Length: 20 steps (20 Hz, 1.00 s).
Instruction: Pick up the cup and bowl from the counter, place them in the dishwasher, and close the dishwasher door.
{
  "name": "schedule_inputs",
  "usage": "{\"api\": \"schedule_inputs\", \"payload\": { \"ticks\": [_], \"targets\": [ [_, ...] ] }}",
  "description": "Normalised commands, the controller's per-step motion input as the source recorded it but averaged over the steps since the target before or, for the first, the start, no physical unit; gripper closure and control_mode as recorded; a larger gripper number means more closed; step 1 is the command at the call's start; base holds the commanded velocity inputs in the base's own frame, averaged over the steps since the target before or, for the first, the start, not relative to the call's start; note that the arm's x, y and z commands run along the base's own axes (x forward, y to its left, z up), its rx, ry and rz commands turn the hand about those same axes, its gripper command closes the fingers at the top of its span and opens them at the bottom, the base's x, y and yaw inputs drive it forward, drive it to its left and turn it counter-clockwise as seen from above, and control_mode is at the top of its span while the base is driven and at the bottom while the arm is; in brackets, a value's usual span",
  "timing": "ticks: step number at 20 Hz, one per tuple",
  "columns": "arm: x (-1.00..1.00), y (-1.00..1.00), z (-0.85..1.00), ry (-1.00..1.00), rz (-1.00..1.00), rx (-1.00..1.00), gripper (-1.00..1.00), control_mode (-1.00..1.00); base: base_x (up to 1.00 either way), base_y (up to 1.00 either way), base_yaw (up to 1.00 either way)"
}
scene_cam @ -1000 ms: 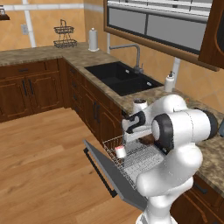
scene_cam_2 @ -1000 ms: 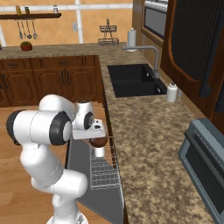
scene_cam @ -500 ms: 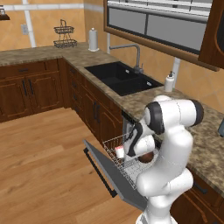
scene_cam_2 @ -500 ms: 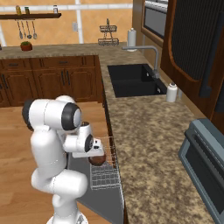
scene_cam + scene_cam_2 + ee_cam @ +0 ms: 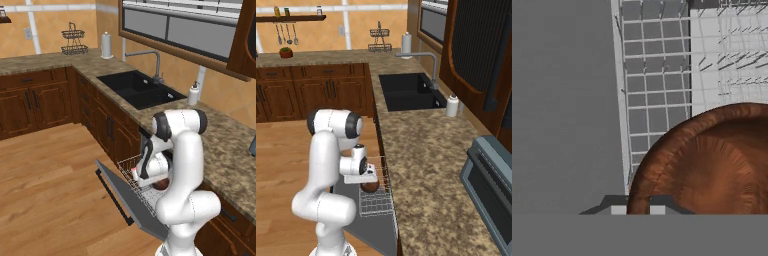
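Note:
My gripper (image 5: 367, 181) hangs low over the white wire rack (image 5: 376, 203) of the open dishwasher and is shut on the rim of the dark reddish-brown bowl (image 5: 370, 187). In the hand view the bowl (image 5: 712, 165) fills the lower right, its rim pinched at my gripper (image 5: 637, 209), with the rack (image 5: 657, 75) beneath. From the left base view the bowl (image 5: 161, 184) sits under the hand, and the small white cup (image 5: 135, 175) with its red inside stands in the rack beside it. The dishwasher door (image 5: 125, 200) lies dropped open below the counter (image 5: 225, 150).
A black sink (image 5: 137, 87) with a faucet lies further along the counter, a white soap dispenser (image 5: 193, 93) beside it. A grey microwave (image 5: 491, 175) stands at the right. Brown cabinets line the walls, with open wooden floor (image 5: 50, 175) to the left.
The arm has folded down and carried the bowl from counter height to just over the dishwasher rack. The cup has stayed in the rack.

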Motion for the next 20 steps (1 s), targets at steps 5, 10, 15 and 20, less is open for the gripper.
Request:
{"api": "schedule_inputs", "payload": {
  "ticks": [5, 10, 15, 20],
  "targets": [
    [0.56, -0.06, -0.46, 0.17, 0.06, 0.05, 1.00, -1.00, 0.00, 0.00, 0.00],
    [0.12, 0.00, -0.72, 0.16, 0.14, 0.12, 1.00, -1.00, 0.00, 0.00, 0.00],
    [0.02, 0.01, -0.81, 0.25, 0.15, 0.18, 1.00, -1.00, 0.00, 0.00, 0.00],
    [0.00, 0.46, -0.56, 0.19, 0.10, 0.08, 1.00, -1.00, 0.00, 0.00, 0.00]
  ]
}}
